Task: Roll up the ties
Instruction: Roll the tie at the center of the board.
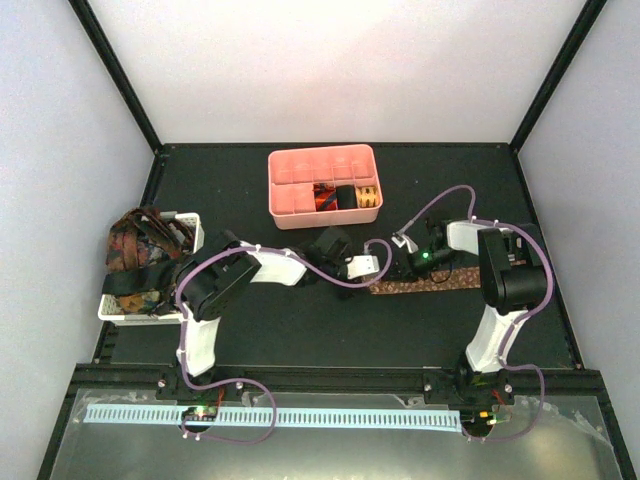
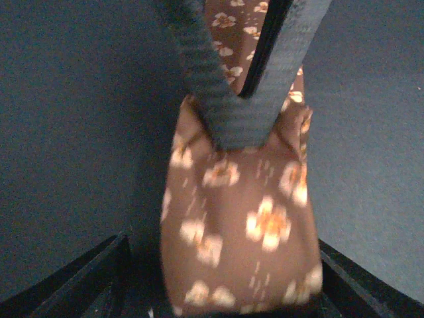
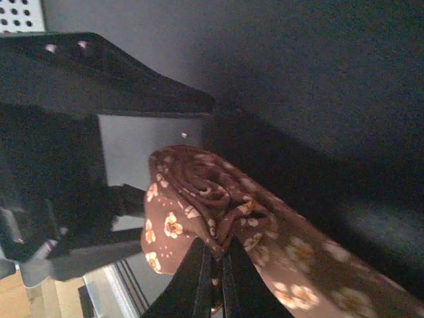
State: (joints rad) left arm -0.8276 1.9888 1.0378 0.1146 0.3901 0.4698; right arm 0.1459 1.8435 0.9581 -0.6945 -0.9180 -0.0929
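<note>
The right gripper is pressed together, pinching the coiled brown tie. The left gripper stands spread either side of that coil, which is blurred there. The tie's tail lies flat on the black table, cut off at the frame edge.

Looks like a robotics lab cell: bare white panels in black framing rise beyond the left claw, matte black tabletop under it.

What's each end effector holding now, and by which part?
Right end effector: shut on the brown tie, pinching its rolled end. Left end effector: open around the roll, gripping nothing.
</note>
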